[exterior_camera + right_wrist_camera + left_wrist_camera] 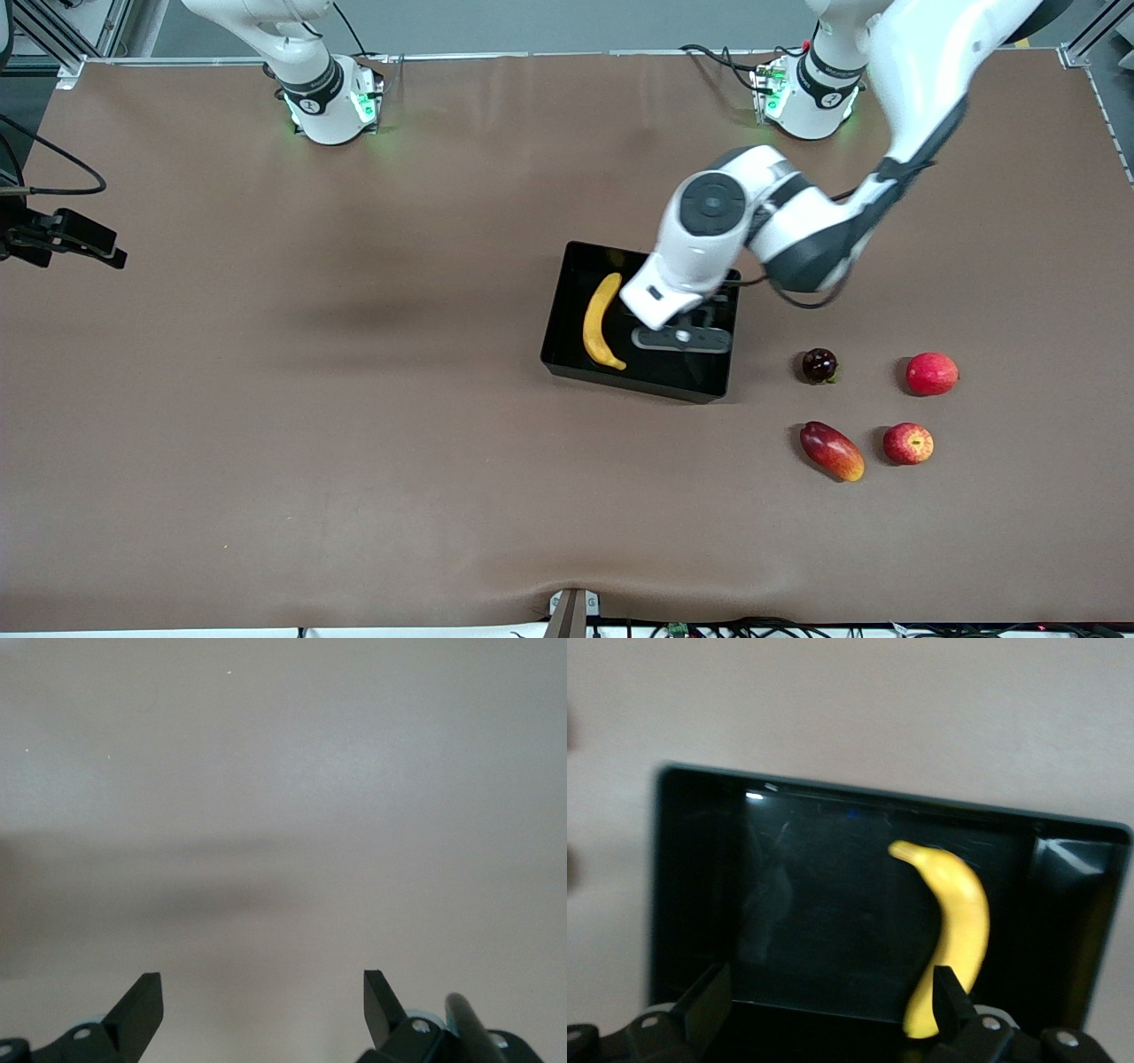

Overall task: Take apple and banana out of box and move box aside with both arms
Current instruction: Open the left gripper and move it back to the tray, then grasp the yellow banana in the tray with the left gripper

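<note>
The black box (558,310) sits mid-table with the yellow banana (599,321) lying in it, along the side toward the right arm's end. My left gripper (682,338) is open and empty over the box's end toward the left arm. In the left wrist view the gripper (830,1010) is high over the box, with the banana (961,921) by one fingertip (948,997). The red apple with yellow streaks (908,443) lies on the table, nearer the front camera than the box. My right gripper (263,1001) is open over bare table.
Beside the apple lie an oval red-orange mango (831,450), a plain pinkish-red round fruit (931,373) and a small dark round fruit (819,364). A black device with cables (62,237) sticks in at the right arm's end of the table.
</note>
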### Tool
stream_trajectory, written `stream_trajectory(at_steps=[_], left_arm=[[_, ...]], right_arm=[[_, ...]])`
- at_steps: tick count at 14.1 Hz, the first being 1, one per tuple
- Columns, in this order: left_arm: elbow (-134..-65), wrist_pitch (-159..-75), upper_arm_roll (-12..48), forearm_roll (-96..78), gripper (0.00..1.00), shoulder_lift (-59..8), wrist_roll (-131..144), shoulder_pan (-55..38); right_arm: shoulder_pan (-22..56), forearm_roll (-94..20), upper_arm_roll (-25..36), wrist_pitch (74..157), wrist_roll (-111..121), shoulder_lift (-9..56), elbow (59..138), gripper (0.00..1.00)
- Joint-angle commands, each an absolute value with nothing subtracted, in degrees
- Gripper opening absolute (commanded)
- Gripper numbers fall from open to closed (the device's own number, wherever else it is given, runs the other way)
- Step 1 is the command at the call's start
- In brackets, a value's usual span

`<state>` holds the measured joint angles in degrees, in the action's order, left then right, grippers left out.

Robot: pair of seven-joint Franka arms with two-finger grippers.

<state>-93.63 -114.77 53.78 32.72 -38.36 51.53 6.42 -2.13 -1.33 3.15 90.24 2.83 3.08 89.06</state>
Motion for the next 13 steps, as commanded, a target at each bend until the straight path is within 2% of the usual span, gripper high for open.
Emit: stream_trajectory(at_steps=[1,5,9,12,13], left_arm=[[-93.0,-117.3,48.6,35.9,0.98,-41.0,54.9,-0.5],[-92.9,-128.2,37.6,35.9,1.00,-44.4,62.6,-11.9],[-93.0,-132.7,35.3,35.2,1.00,-48.1,63.8,-14.2],[-93.0,-133.1,34.8,36.3,0.80,-50.2,63.8,-14.3],[-93.0,-133.1,34.8,36.3,0.66,-50.5,63.8,-14.3]], right_arm=[[-2.9,-0.6,2.6,89.6,3.6,4.1,87.6,1.00],[-2.9,-0.6,2.6,89.6,3.6,4.1,87.7,1.00],[-2.8,-0.6,2.6,89.6,3.6,4.4,87.7,1.00],[-2.9,-0.6,2.6,89.6,3.6,5.0,87.7,1.00],[-3.0,-0.6,2.6,89.6,3.6,5.1,87.7,1.00]])
